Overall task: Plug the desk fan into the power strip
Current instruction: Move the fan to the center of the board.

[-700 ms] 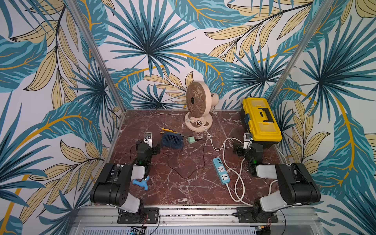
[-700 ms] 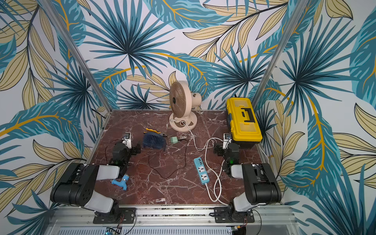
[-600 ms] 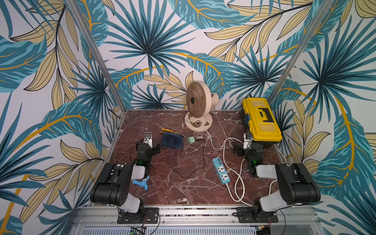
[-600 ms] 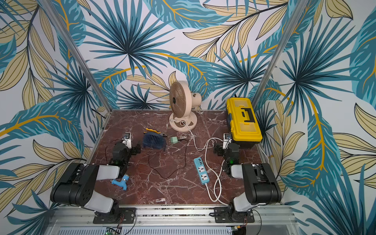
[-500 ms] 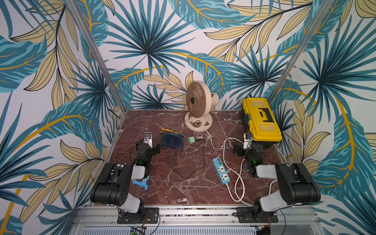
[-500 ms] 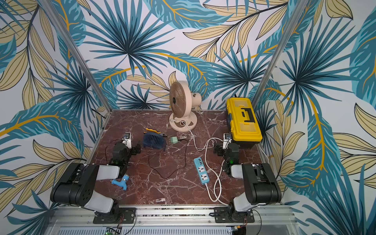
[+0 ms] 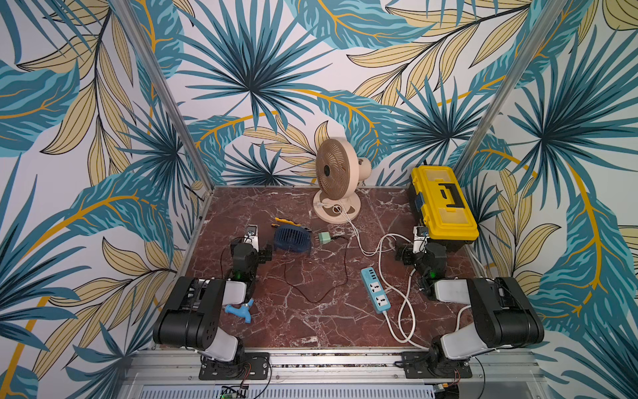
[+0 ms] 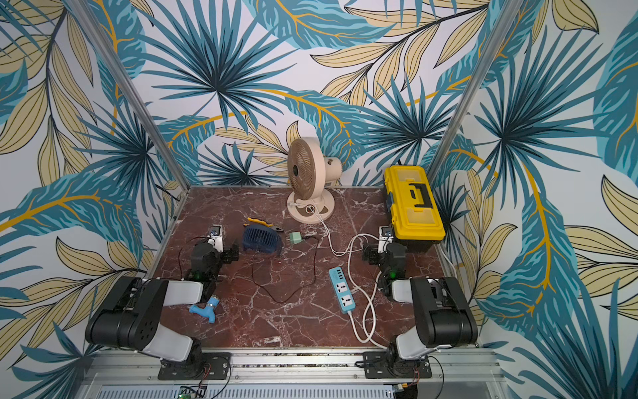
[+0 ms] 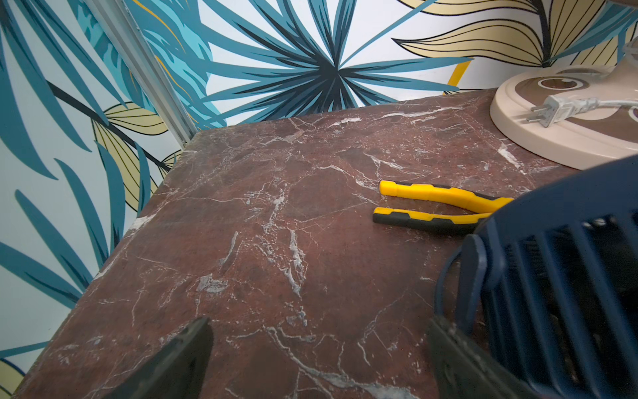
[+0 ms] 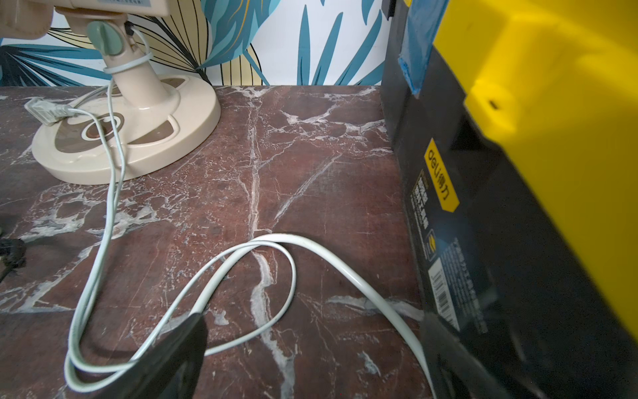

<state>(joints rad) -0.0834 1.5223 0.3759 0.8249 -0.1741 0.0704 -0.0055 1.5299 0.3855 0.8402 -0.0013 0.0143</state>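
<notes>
Reaching for the plug (image 7: 323, 205) looks like the step in hand: at frame left and right, the left gripper (image 7: 251, 246) and right gripper (image 7: 419, 248) sit spread, empty. The power strip (image 7: 375, 290) lies lower right of centre; farther up, the plug rests on the base of the desk fan (image 7: 333, 172), needing a pinch.

My left arm (image 7: 193, 311): folded low, elbow back. My left gripper (image 9: 321, 324): jaws spread wide, empty. My right arm (image 7: 490, 311): folded low. My right gripper (image 10: 314, 321): jaws wide, empty.
</notes>
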